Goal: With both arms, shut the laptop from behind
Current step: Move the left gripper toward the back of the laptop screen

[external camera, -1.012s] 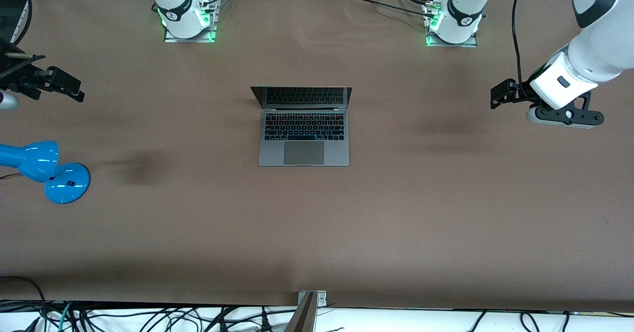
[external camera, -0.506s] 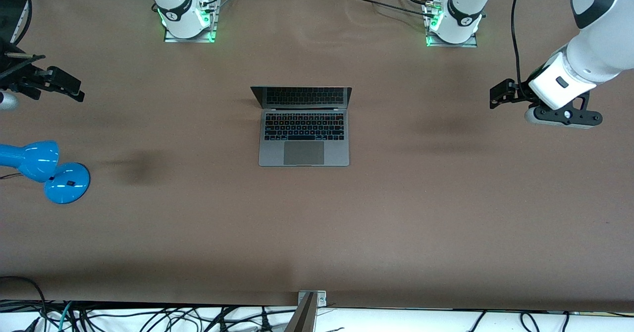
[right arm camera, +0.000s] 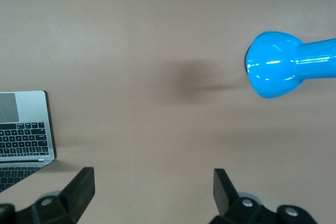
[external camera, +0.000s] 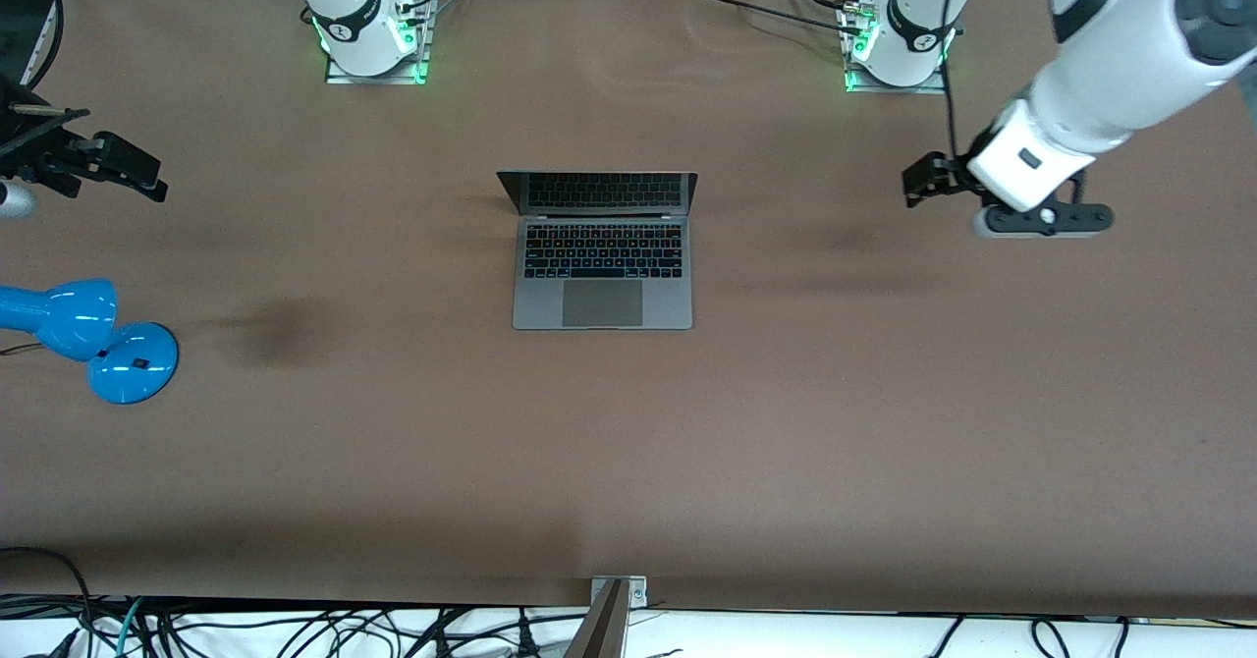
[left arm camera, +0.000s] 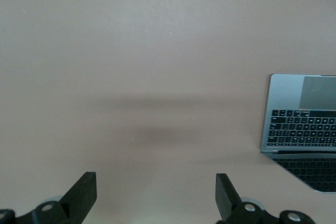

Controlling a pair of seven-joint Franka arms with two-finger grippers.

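Observation:
The space-grey laptop (external camera: 602, 275) lies open in the middle of the table, its dark screen upright and its lid toward the robot bases. It also shows in the left wrist view (left arm camera: 302, 124) and the right wrist view (right arm camera: 23, 129). My left gripper (external camera: 1043, 220) hangs over bare table toward the left arm's end, well apart from the laptop; it is open and empty (left arm camera: 155, 182). My right gripper (external camera: 10, 200) waits at the right arm's end of the table, over bare table, open and empty (right arm camera: 152, 179).
A blue lamp (external camera: 93, 336) stands at the right arm's end of the table, nearer to the front camera than my right gripper; its head shows in the right wrist view (right arm camera: 283, 64). The brown table (external camera: 628, 462) spreads wide around the laptop.
My left arm has swung inward, carrying its gripper over the table toward the laptop. The right arm and the laptop have not moved.

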